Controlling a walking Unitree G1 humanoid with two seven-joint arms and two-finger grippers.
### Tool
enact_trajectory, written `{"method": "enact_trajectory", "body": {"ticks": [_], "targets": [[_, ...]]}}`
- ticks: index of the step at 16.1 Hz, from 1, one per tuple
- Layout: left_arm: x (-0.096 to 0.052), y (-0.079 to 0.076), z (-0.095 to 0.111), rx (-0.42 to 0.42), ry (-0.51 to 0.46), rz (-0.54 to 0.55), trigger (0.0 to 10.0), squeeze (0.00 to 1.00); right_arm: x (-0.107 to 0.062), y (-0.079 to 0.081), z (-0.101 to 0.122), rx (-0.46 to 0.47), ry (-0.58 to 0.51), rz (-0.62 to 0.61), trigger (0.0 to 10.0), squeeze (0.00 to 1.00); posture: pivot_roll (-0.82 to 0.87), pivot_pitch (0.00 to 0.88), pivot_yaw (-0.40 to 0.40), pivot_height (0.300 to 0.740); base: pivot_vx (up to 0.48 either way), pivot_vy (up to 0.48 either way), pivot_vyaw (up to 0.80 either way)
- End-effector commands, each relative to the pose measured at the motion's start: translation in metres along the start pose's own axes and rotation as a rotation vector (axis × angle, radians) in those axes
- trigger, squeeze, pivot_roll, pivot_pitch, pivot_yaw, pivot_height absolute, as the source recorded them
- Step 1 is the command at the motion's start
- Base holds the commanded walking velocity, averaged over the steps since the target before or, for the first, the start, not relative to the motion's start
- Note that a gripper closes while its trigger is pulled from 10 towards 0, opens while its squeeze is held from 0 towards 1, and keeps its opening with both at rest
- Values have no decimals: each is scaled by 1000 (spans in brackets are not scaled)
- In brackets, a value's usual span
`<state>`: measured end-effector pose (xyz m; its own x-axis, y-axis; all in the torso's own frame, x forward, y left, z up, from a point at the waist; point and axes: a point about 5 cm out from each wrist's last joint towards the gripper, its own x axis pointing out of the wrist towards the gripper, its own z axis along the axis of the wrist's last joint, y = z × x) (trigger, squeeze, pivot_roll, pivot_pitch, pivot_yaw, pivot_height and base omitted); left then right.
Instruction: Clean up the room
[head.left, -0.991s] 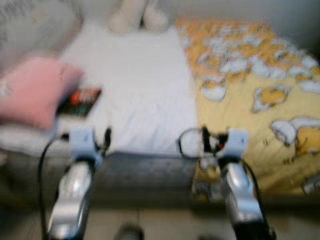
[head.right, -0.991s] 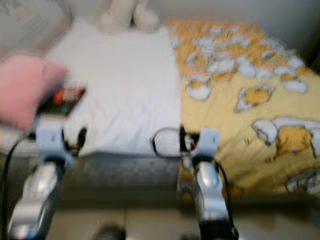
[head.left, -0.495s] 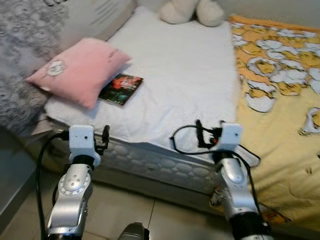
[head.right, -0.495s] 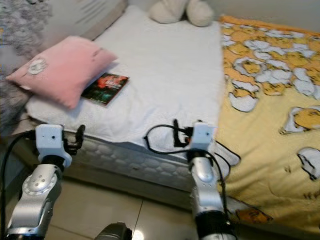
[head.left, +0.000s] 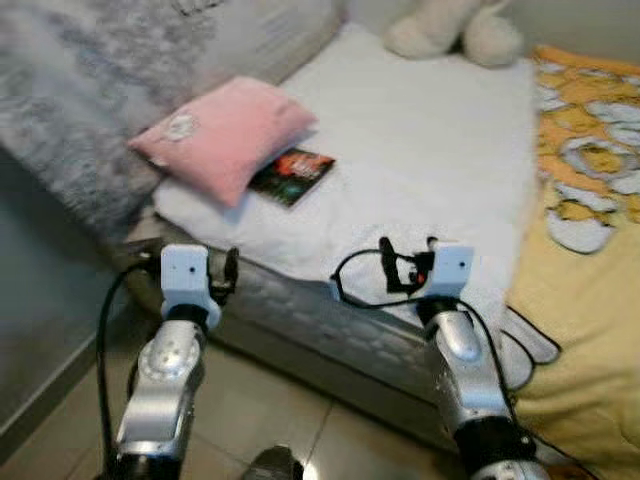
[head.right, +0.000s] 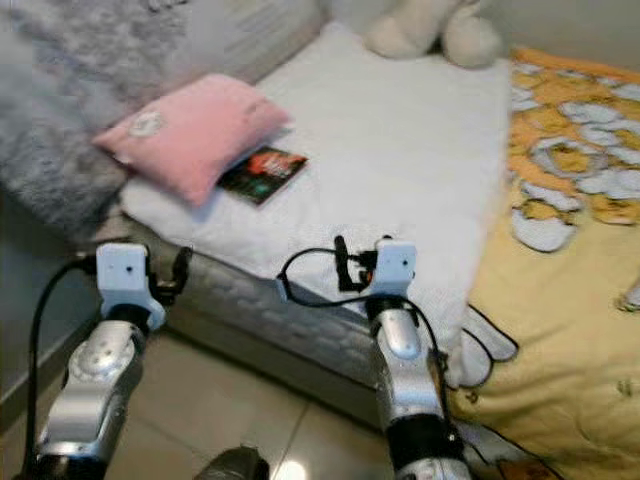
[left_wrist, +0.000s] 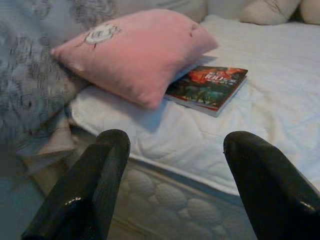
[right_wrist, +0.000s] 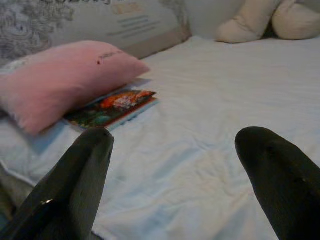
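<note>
Grey patterned cloth cover, draped upright at the left of the bed. Square pink cushion (head.left: 225, 135), lying on the white quilted bedsheet (head.left: 420, 150) with one corner over a dark glossy paperback book (head.left: 292, 175). Left gripper (left_wrist: 170, 185), held off the mattress edge short of the book, fingers (left_wrist: 95, 185) spread, grasping nothing. Right gripper (right_wrist: 175, 185), over the sheet, fingers parted, likewise unladen. Cream plush toy (head.left: 455, 30), at the head of the bed. Yellow patterned duvet (head.left: 590, 250), along the right.
</note>
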<state>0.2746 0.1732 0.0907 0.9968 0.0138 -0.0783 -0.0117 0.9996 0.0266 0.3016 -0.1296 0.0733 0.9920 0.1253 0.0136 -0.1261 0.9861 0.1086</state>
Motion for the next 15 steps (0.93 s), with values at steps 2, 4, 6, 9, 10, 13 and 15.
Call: {"method": "enact_trajectory", "body": {"ticks": [2, 4, 6, 9, 10, 13, 15], "targets": [[-1, 3, 6, -19, -27, 14, 10000, 0, 4, -1, 0, 7, 6, 9, 10000, 0, 62, 0, -16, 706, 0, 142, 547], [-2, 2, 10, -23, -51, 17, 10000, 0, 6, -2, -2, 18, 22, 13, 10000, 0, 75, 0, -22, 706, 0, 454, 550], [-5, -3, 14, -11, -75, -13, 10000, 0, 8, -2, -4, 27, 43, 30, 10000, 0, 85, 0, -28, 706, 0, 480, 550], [-4, -3, 10, -24, -46, 3, 10000, 0, 10, -5, -6, 26, 60, 36, 10000, 0, 88, 0, -34, 706, 0, 480, 523], [-3, -5, 11, -13, -52, -7, 10000, 0, 10, -6, -7, 23, 64, 37, 10000, 0, 83, 0, -32, 706, 0, 0, 525], [2, -9, 11, 16, -45, -23, 10000, 0, 10, -8, -9, 19, 72, 34, 10000, 0, 76, 0, -32, 706, 0, 0, 523], [6, -11, 12, 45, -40, -39, 10000, 0, 10, -11, -9, 16, 74, 31, 10000, 0, 75, 0, -30, 706, 0, 0, 522]]}}
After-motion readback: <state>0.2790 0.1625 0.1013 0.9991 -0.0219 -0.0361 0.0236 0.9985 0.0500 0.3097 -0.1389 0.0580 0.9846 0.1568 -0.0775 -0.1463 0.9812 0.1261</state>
